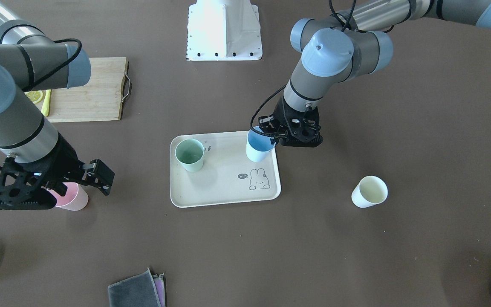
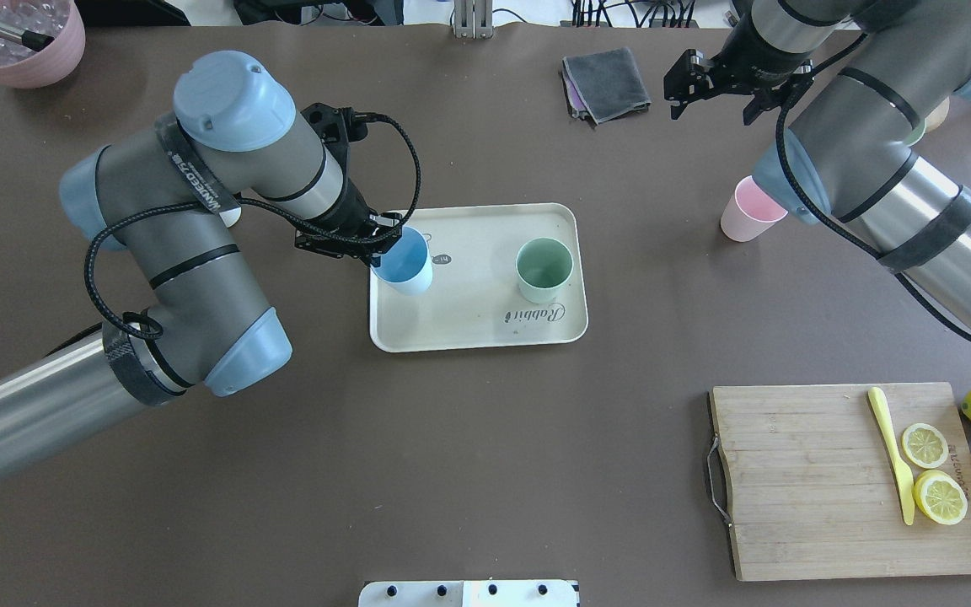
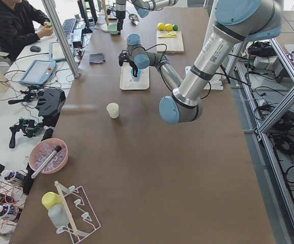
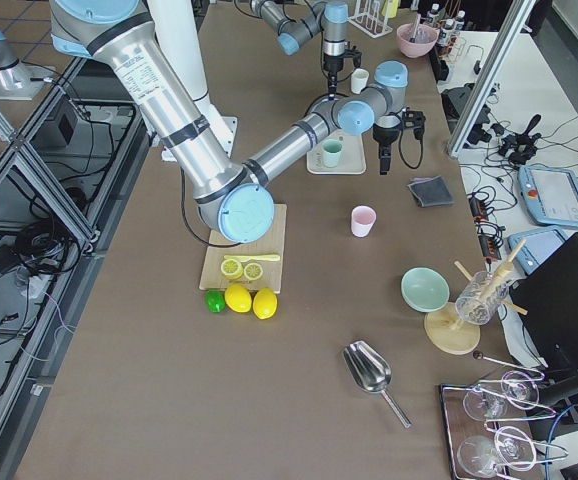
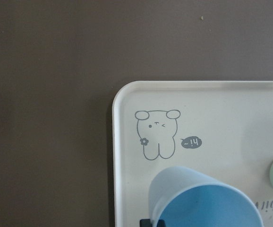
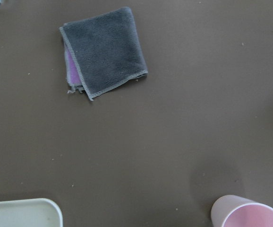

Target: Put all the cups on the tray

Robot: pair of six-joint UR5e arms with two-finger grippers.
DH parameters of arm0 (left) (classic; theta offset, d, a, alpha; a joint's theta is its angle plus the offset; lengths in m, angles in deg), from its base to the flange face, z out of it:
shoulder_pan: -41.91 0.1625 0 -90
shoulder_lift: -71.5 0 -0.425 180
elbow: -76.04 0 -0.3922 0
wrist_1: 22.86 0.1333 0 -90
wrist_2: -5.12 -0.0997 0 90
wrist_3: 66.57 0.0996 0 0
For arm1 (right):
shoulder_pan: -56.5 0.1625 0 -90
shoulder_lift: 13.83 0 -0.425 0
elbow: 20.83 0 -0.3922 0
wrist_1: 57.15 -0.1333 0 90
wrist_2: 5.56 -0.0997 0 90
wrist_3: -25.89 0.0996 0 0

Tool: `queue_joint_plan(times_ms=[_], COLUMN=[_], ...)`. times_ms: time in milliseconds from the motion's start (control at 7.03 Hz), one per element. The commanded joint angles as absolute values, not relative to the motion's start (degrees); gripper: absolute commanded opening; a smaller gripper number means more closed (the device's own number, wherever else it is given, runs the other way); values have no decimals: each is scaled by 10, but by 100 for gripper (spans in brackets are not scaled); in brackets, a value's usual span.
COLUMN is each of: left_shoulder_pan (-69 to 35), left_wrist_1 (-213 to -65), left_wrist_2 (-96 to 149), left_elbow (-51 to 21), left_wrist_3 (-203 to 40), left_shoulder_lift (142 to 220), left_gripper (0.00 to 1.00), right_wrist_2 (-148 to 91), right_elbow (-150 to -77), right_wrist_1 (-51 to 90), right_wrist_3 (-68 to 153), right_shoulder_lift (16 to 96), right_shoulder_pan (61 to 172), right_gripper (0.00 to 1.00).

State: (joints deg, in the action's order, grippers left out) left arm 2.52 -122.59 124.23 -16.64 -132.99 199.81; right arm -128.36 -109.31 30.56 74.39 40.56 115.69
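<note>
A: Begin on the robot's side. What lies nearest?

B: At the near right, the wooden cutting board (image 2: pixel 823 480) with two lemon halves (image 2: pixel 925 445) on it. The overhead view shows it whole. From across the table the right arm covers much of it.

A: And mid-table?

B: The tray (image 2: pixel 477 337). The sage green cup (image 2: pixel 544 270) stands upright on its right half. At its left edge the left gripper (image 2: pixel 380 240) is clamped on the rim of the light blue cup (image 2: pixel 401 263), which tilts. I cannot tell whether that cup's base touches the tray.

A: Does the left wrist camera add anything?

B: The bunny drawing (image 5: pixel 157 135) in the tray's far left corner, just beyond the blue cup. Overhead, the cup hides the bunny, and only the lettering (image 2: pixel 536 314) shows.

A: The other two cups?

B: Both stand on the table, off the tray. The pink cup (image 2: pixel 751 211) is upright to the tray's right, well apart from it. The right gripper (image 2: pixel 711 94) hangs above the table, fingers spread, gripping nothing. The front-facing view sets it over the pink cup, while the right wrist view catches only the cup's rim at its lower right edge. The cream-white cup (image 1: pixel 369 192) stands left of the tray, well apart. It is plain from across the table, but overhead the left arm hides nearly all of it.

A: Farthest?

B: A folded grey cloth (image 2: pixel 608 84) right of centre, and the mauve pot (image 2: pixel 18 42) in the far left corner.
</note>
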Motion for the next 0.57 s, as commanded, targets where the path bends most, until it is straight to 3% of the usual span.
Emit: queue_joint_plan(times_ms=[0,142,284,427], left_shoulder_pan=[49,58,58,58], left_wrist_1=[-1236,-1236,-1236,-1236], left_wrist_2=[1233,1222,1222,1222], left_elbow=[-157,-157,-157,-158], left_wrist_3=[-1331,-1331,-1329,-1329], left_shoulder_lift=[1999,1998,1997,1996], left_gripper=[0,0,20,33], right_wrist_2=[-1289,-1290,-1298,-1301], right_elbow=[-1057,-1052,-1052,-1048], right_wrist_1=[305,305,304,294], right_wrist_3=[708,692,684,684], right_shoulder_lift=[408,417,428,435], right_shoulder_pan=[1190,1196,1199,1199], right_gripper=[100,100,100,100])
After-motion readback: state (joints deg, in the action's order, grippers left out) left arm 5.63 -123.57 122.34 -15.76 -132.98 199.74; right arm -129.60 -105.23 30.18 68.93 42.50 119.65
